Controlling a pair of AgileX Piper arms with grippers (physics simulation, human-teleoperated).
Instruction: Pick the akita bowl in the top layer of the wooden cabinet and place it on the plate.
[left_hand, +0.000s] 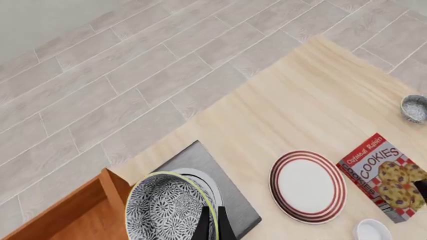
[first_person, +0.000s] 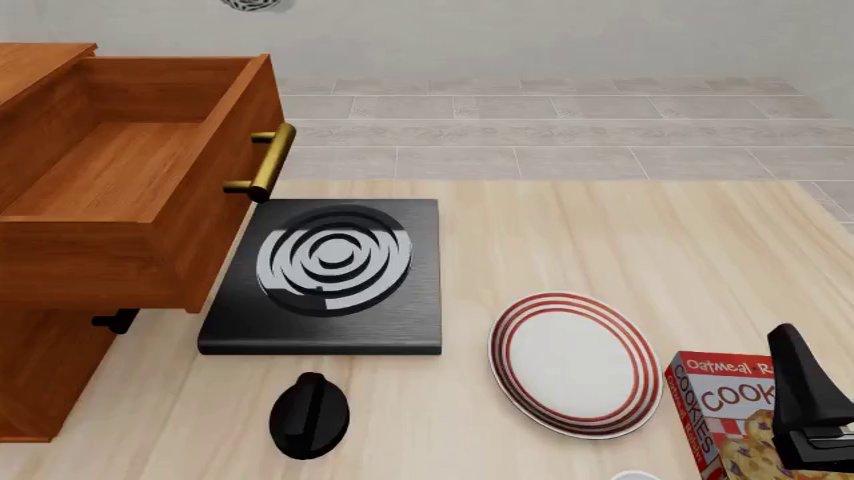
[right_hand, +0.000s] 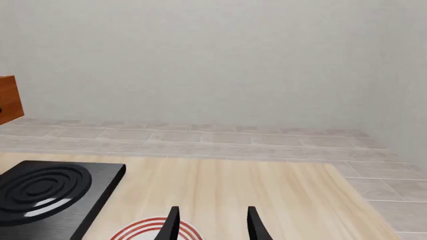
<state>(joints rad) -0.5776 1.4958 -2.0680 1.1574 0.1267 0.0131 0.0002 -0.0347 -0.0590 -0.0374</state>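
**Bowl lifted clear, plate waits below**

The left gripper (left_hand: 212, 222) is pinched on the bowl (left_hand: 167, 210), held high above the stove (left_hand: 230, 192) beside the open top drawer (first_person: 120, 170); the carry is under way; next it must travel over the plate (first_person: 574, 362) and descend. The right gripper (right_hand: 212, 225) hangs agape, empty, to the right of the plate.
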